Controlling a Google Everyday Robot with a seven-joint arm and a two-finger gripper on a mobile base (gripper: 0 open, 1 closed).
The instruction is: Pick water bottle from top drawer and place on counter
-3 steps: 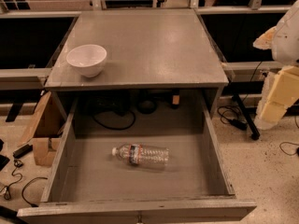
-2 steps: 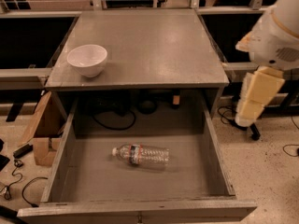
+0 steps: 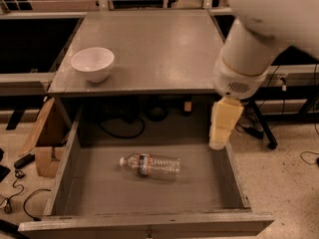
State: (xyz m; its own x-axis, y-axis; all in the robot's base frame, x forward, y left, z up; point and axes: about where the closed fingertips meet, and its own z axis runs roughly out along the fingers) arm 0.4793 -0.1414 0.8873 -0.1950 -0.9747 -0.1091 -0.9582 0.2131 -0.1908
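Observation:
The water bottle [image 3: 151, 165] lies on its side in the middle of the open top drawer [image 3: 65, 163], white cap pointing left. The grey counter [image 3: 149, 49] is above and behind the drawer. My gripper [image 3: 223, 124] hangs from the white arm at the right, pointing down over the drawer's right rear corner, well to the right of and above the bottle. It holds nothing.
A white bowl [image 3: 92, 63] stands on the counter's front left. Black cables [image 3: 122, 126] lie at the back of the drawer space. Cardboard boxes [image 3: 42, 143] and cords sit on the floor at the left. A stand leg [image 3: 261, 126] is on the floor at the right.
The arm has swung in from the right edge toward the left and down. The gripper now hangs over the drawer's right rear corner. The bottle has not moved.

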